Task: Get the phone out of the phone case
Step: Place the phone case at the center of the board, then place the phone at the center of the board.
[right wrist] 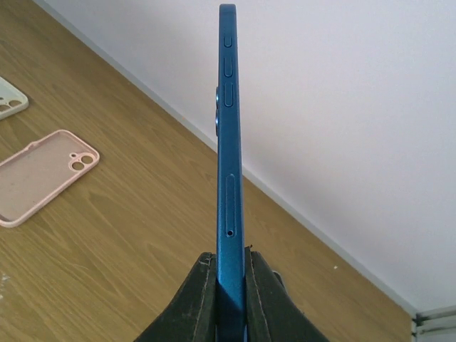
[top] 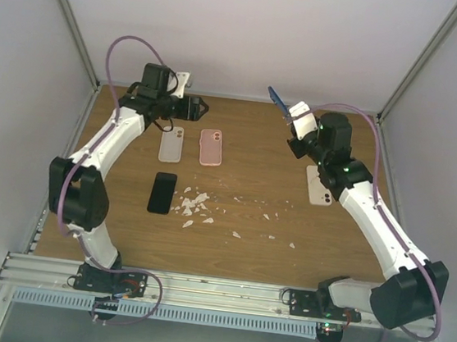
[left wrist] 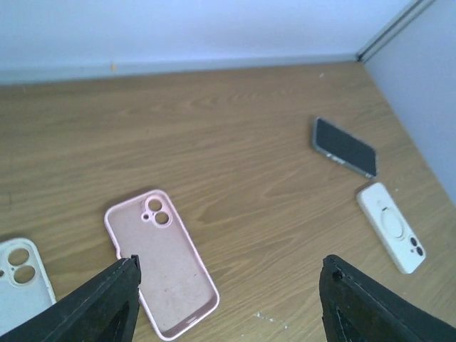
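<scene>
Blue and bare, the phone (top: 278,102) stood clear of every case in the overhead view. It was pinched at one end in the right jaws, high above the far right of the surface (top: 244,247). Its long axis ran on from the jaws, up and toward the back wall. The left arm (top: 112,137) hung at the far left, by a pale case (top: 171,145) and a pink case (top: 211,148) lying side by side. A black phone (top: 162,192) and scattered white bits (top: 195,206) lay nearer the bases. A white case (top: 320,186) lay partly under the right arm (top: 372,212).

From the left wrist we saw the left jaws spread wide and holding nothing. The pink case lay empty just beside one of the fingers (left wrist: 100,306), with the pale case at the frame's left edge. Farther right lay a dark phone (left wrist: 344,146) and the white case, apart from each other.

From the right wrist the phone showed edge-on, its buttons and tray slot uncovered, with the jaws clenched on its lower end. The pink case lay well off to the left.

We judged the phone already out, though we could not tell which case it had left. A set-down would fall to the right arm, which alone had it. The phone pointed away from the jaws, so the wrist would need to tip that axis flat toward the surface. The left jaws were well apart from it.
</scene>
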You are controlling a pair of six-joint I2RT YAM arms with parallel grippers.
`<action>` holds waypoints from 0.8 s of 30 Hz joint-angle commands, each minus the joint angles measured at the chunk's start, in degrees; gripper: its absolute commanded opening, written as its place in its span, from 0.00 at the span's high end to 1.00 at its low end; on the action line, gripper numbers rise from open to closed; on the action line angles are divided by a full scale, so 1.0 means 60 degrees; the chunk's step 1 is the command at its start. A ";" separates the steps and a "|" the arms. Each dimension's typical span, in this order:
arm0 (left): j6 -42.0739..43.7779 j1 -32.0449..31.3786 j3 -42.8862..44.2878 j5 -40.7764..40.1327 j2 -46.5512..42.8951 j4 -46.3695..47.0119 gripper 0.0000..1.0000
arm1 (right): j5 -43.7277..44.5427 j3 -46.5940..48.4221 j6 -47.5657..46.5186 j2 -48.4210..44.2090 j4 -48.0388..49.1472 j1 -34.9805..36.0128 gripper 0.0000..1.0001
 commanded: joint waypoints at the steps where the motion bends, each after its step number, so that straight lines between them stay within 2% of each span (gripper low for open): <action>1: 0.0325 0.0033 -0.0426 0.0149 -0.1404 0.0541 0.30 | 0.0165 -0.0056 -0.0984 -0.0660 0.1179 -0.0096 0.99; 9: -0.0537 0.0755 -0.0512 0.1588 -0.3157 0.0828 0.29 | 0.0713 -0.0114 -0.2215 -0.1553 0.2011 -0.0089 0.99; 14: -0.1406 0.1387 -0.0975 0.2873 -0.4205 0.1559 0.27 | 0.0730 -0.0298 -0.3208 -0.2100 0.2874 0.0103 1.00; 18: -0.2359 0.1820 -0.1447 0.3819 -0.5005 0.2268 0.26 | 0.1034 -0.0435 -0.4374 -0.2369 0.3611 0.0810 1.00; 24: -0.3662 0.2346 -0.2647 0.4376 -0.6370 0.3313 0.25 | 0.3346 -0.0789 -0.6528 -0.1869 0.5838 0.2595 1.00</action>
